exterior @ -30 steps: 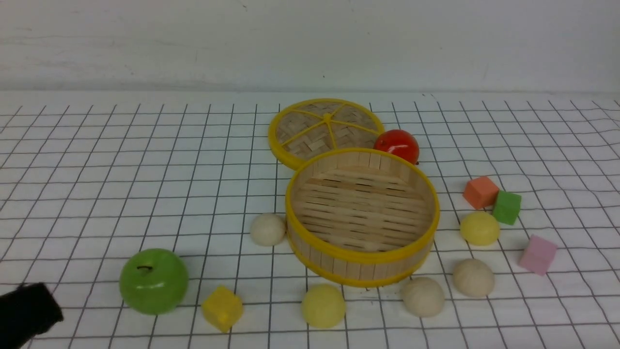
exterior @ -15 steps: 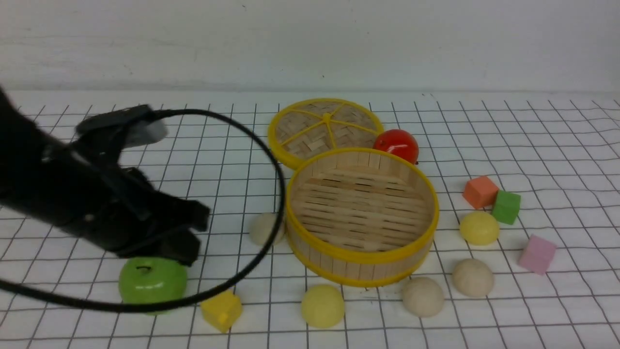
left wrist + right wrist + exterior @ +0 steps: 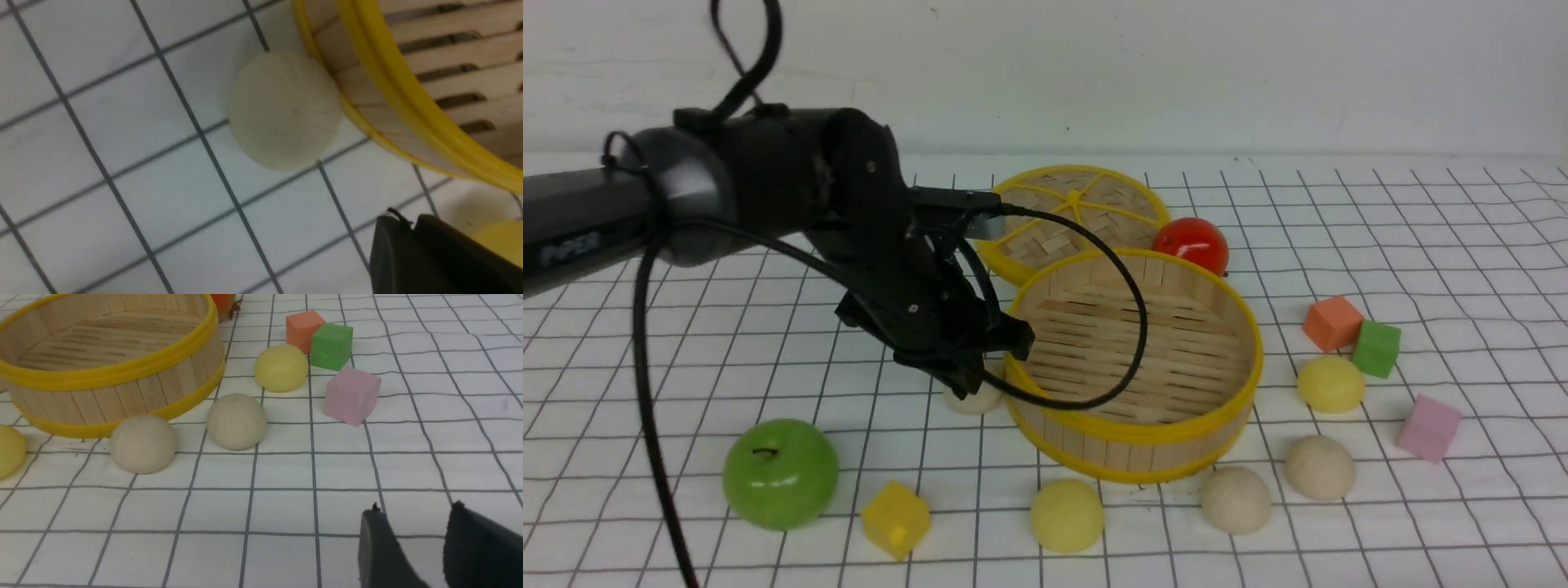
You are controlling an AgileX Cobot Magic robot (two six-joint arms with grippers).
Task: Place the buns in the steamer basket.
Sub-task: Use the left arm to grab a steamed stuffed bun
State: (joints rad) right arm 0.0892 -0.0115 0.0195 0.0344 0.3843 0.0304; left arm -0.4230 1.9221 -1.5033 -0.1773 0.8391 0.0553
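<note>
The fingertips of the left gripper [image 3: 404,224] are seen close together, but whether a narrow gap is left between them cannot be told; nothing is seen to be held. That gripper is poised over the left side of the scene, above a cream bun [image 3: 286,110] that is set on the gridded table [image 3: 866,441], just beside the left wall of the steamer basket [image 3: 1135,445]. Whether bun and basket touch cannot be made out. A black cable [image 3: 1139,327] is looped from the left arm [image 3: 792,171] across part of the basket's opening. The jaws of the right gripper [image 3: 414,508] are held apart, with bare tabletop seen between the fingers and nothing gripped.

All five buns are found outside the basket. A pale yellow bun [image 3: 1067,516] is placed at its near side; a second cream bun [image 3: 1236,500] is placed near and to the right, with a third cream bun [image 3: 1321,467] just to the right of that. The other yellow bun [image 3: 1331,384] is set farther back on the right, beside an orange cube [image 3: 1333,323] and a green cube [image 3: 1376,349], with a pink cube [image 3: 1430,428] nearer and farther right. At the far side, the woven lid [image 3: 1086,196] and red tomato [image 3: 1192,243] are seen. A green apple [image 3: 780,474] and yellow cube [image 3: 896,519] are placed near left
</note>
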